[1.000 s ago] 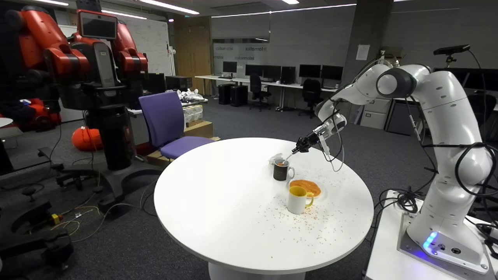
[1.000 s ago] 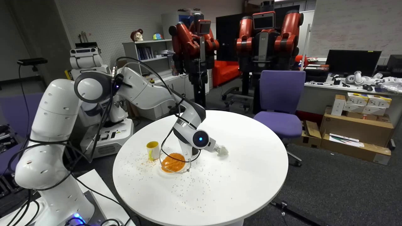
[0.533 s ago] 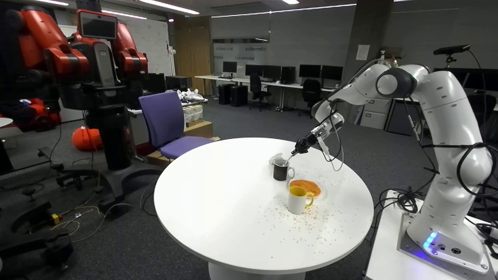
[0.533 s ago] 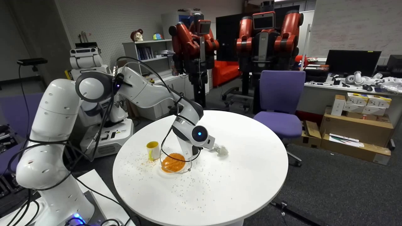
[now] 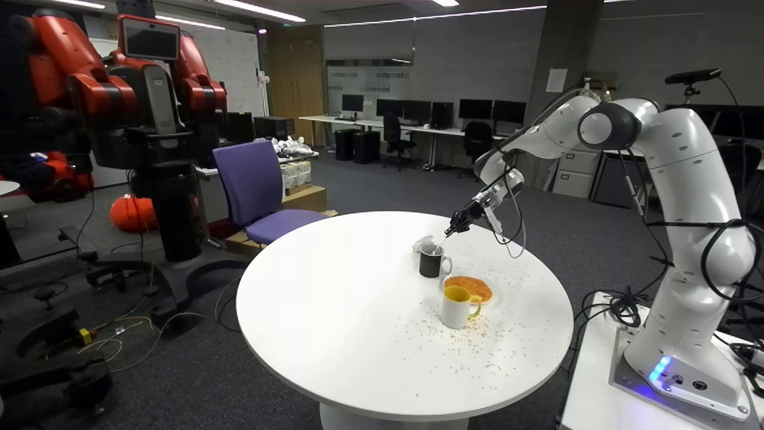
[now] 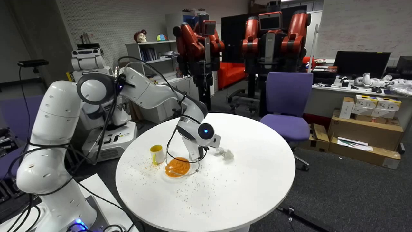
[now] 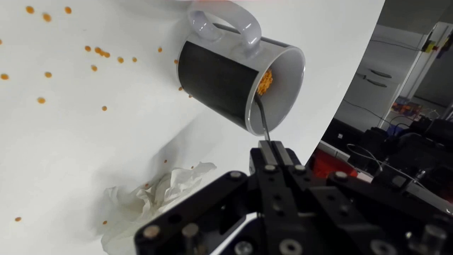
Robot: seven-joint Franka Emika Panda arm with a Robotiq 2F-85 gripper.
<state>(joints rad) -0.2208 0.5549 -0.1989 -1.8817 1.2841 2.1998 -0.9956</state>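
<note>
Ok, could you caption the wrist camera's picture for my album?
The gripper pinches a slim grey utensil that reaches into a black-and-white mug holding orange grains, crumpled white paper nearby.

Both exterior views are overlooking the same surface (image 5: 334, 310) from well back; the wrist view is closely facing the dark mug (image 7: 219, 85).

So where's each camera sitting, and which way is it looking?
In an exterior view: beside the table, facing monitors; arm at picture right.
In an exterior view: beside the table, facing red robots; arm at picture left.
Wrist view: on the wrist, facing the black-banded mug; gripper shows.
Both exterior views share table, arm, purple chair.
</note>
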